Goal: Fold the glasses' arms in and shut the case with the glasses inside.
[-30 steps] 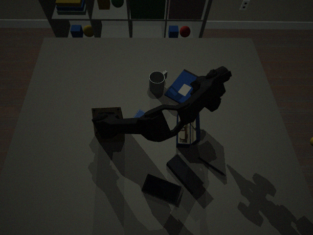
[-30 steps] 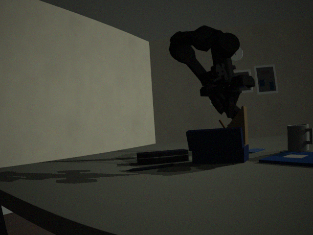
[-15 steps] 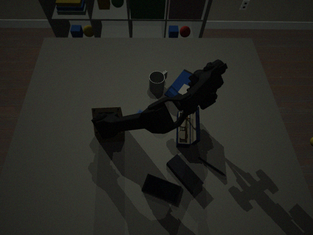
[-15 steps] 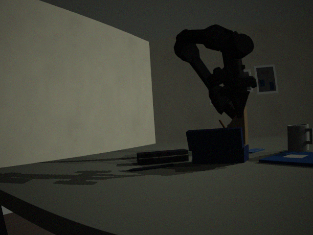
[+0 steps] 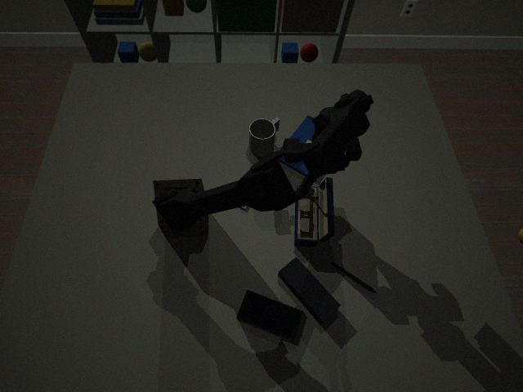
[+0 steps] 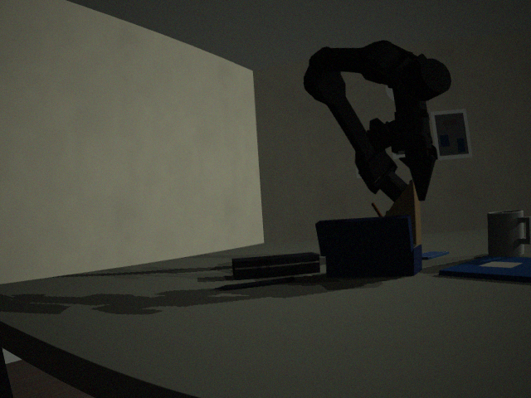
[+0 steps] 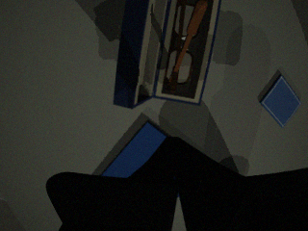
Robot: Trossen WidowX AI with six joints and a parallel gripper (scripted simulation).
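So the glasses case point(image 5: 306, 242) point(image 6: 364, 248) point(image 7: 178, 99) was sitting wide open on the tabletop point(image 5: 127, 126) point(image 6: 343, 338) point(image 7: 48, 96), and its long axis ran pretty much up and down in the top view, tilted just a bit in the wrist one. The hinged lid point(image 5: 328, 211) point(image 6: 364, 233) point(image 7: 129, 63) stood up along the long side farther from the arm's base. The glasses point(image 5: 312, 215) point(image 6: 376, 209) point(image 7: 184, 59) were lying lengthwise in there, pointing the same way as the case, but at least one of their arms wasn't folded: it slanted across the frame, and in the exterior view an orangey tip poked up past the lid. As for the claw point(image 6: 422, 197) point(image 7: 171, 142), it was closed right up with nothing in its grip, pointing down and hanging above the tabletop, apart from the case. The case was off past one short end, near the blue book point(image 5: 301, 135) point(image 6: 479, 269) point(image 7: 135, 151), with the glasses lower than the fingertips. The top view was no help with the fingertips, honestly, since the dark arm hid them. The mug point(image 5: 261, 139) point(image 6: 506, 233) stood upright beside the book.

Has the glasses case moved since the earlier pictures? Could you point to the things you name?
No: in the top view, the glasses case point(image 5: 306, 242) point(image 6: 364, 250) point(image 7: 129, 58) sits at the same spot relative to the edges of the table point(image 5: 127, 105) point(image 6: 299, 342) point(image 7: 48, 96).
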